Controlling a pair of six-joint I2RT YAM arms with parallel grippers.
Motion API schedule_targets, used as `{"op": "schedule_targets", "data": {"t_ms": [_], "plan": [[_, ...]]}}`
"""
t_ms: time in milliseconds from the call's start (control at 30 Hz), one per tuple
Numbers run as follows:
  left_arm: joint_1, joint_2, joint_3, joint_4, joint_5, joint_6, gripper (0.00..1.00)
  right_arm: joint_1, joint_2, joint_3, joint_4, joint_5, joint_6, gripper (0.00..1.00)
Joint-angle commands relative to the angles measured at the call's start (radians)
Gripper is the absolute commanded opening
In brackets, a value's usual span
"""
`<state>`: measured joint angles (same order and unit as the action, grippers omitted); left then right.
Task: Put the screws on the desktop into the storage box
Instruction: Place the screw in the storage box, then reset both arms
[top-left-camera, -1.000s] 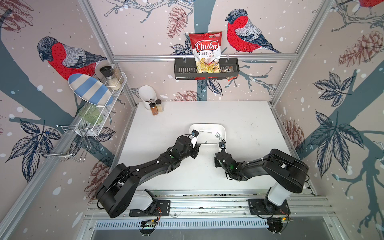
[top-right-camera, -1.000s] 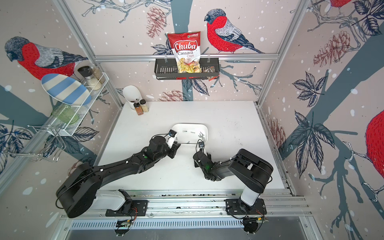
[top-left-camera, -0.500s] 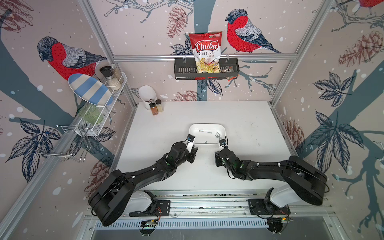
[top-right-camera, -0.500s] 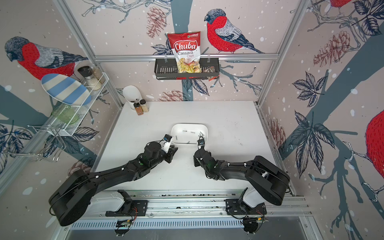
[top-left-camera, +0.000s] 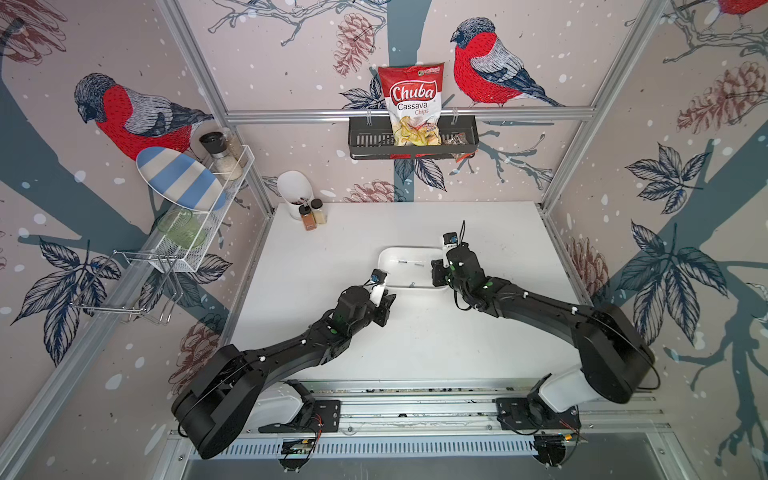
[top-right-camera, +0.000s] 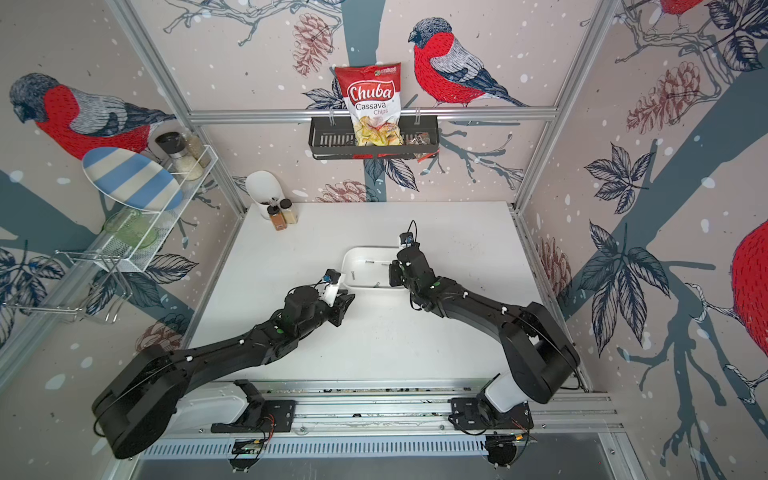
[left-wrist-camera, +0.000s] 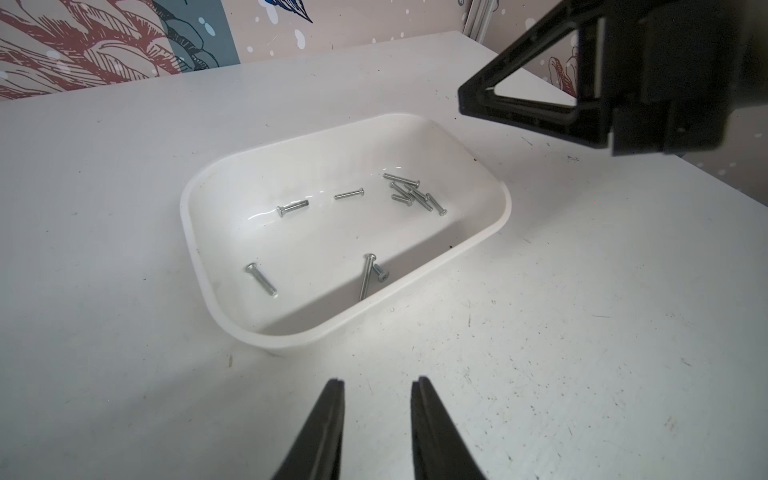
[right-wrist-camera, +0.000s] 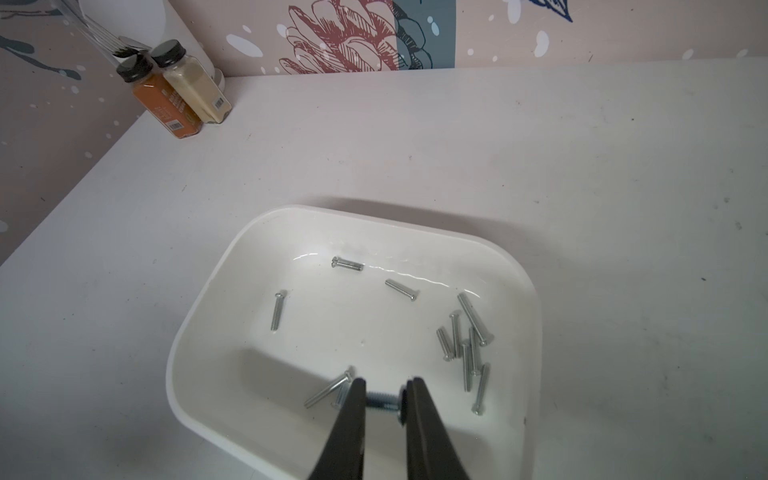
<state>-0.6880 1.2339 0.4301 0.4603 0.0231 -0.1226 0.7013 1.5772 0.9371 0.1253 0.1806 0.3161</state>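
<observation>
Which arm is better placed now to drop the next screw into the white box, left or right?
Right. The right gripper pinches a screw over the box. The left gripper is open and empty, over the desktop beside the box.

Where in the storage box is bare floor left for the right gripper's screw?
In the storage box, the middle floor is bare, between the lone screw and the screw cluster. Crowded: the cluster's end and the robot-side wall, where two screws lie. The right gripper grips the held screw.
</observation>
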Motion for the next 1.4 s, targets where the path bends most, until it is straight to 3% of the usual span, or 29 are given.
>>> {"op": "schedule_targets", "data": {"t_ms": [0,233,567,767,933,1133,1200,1300,1333,1367], "plan": [[0.006,-0.003,-0.003,0.039,-0.003,-0.002,0.32,-0.026,0.087,0.079,-0.100,-0.026,-0.051,0.17],[0.007,-0.002,-0.005,0.042,0.000,-0.001,0.33,-0.056,0.262,0.195,-0.184,0.055,-0.092,0.17],[0.007,0.031,0.002,0.046,0.003,0.003,0.33,-0.051,0.335,0.255,-0.235,0.100,-0.114,0.22],[0.007,0.018,0.002,0.042,0.002,0.001,0.33,-0.045,0.349,0.262,-0.234,0.104,-0.118,0.22],[0.008,0.019,0.007,0.040,0.000,0.000,0.35,-0.036,0.340,0.270,-0.238,0.096,-0.121,0.30],[0.022,0.010,0.019,0.036,0.001,0.004,0.39,-0.023,0.296,0.267,-0.246,0.118,-0.121,0.30],[0.035,-0.007,0.031,0.033,0.007,0.017,0.44,-0.022,0.250,0.249,-0.238,0.112,-0.121,0.32],[0.073,-0.054,0.060,0.027,-0.008,0.049,0.61,-0.027,0.145,0.209,-0.216,0.102,-0.126,0.46],[0.089,-0.072,0.075,0.010,-0.023,0.070,0.67,-0.036,0.101,0.192,-0.209,0.100,-0.126,0.64],[0.106,-0.088,0.089,-0.002,-0.040,0.093,0.72,-0.047,0.058,0.173,-0.200,0.091,-0.128,0.99]]}}
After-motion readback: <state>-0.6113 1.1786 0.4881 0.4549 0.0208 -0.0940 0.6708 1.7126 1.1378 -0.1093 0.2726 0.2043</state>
